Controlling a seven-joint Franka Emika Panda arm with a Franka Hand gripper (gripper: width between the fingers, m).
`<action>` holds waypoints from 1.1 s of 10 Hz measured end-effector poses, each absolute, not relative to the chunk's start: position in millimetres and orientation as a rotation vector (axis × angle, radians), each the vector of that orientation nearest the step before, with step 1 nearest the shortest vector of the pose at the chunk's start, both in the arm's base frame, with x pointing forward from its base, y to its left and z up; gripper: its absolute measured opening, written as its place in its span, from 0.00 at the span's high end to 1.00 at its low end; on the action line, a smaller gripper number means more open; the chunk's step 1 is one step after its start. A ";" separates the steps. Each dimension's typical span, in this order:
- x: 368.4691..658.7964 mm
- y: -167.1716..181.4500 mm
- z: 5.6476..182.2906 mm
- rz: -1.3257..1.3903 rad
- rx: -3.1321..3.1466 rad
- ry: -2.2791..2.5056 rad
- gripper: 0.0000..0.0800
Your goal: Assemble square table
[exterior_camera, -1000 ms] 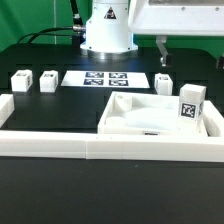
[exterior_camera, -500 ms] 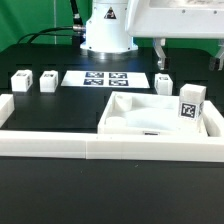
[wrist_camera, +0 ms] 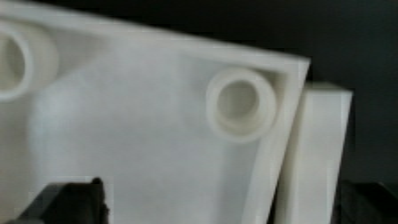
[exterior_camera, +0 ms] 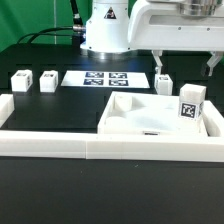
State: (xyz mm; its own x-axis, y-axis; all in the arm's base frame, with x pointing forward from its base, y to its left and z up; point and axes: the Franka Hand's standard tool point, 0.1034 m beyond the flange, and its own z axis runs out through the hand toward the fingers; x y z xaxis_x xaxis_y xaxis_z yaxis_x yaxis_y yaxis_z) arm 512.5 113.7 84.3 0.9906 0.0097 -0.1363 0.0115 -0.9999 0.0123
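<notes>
At the far side of the exterior view's left, a short arm of the low border wall (exterior_camera: 6, 106) turns back from the long front run. Behind it, two small white pieces stand side by side on the black table (exterior_camera: 60, 108): the first leg block (exterior_camera: 20, 81) and, just beside it, the second leg block (exterior_camera: 47, 80). Neither touches the other.

Towards the middle, the marker board (exterior_camera: 105, 78) lies flat in front of the white robot base (exterior_camera: 107, 28).

Further right, the third leg block (exterior_camera: 163, 84) stands alone behind the table top (exterior_camera: 135, 118), near its back edge. The table top lies recessed side up, pushed against the front border wall. The fourth leg block (exterior_camera: 190, 103) stands upright at its right end, with its tag facing out. I cannot tell whether it stands on the slab or just behind it.

Above that right end hangs the gripper (exterior_camera: 187, 58). Its two pale fingers are spread wide with nothing between them, one over the third leg block and one near the frame's right edge.

In the wrist view, the table top (wrist_camera: 143, 120) fills the frame, showing round sockets (wrist_camera: 240, 103), with a white wall edge close beside it. Only blurred dark fingertips (wrist_camera: 71, 200) show there.
</notes>
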 end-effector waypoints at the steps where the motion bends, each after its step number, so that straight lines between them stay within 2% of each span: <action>1: 509.5 116.4 84.1 -0.239 3.097 0.004 0.19; 5: 497.5 103.7 81.9 -0.730 2.992 -0.048 0.19; 6: 474.7 108.2 74.9 -0.929 2.982 -0.109 0.19; 8: 455.1 105.2 61.3 -1.173 2.949 -0.143 0.19; 9: 452.4 106.5 54.7 -1.251 2.922 -0.146 0.19; 11: 452.1 108.9 53.1 -1.245 2.896 -0.181 0.19</action>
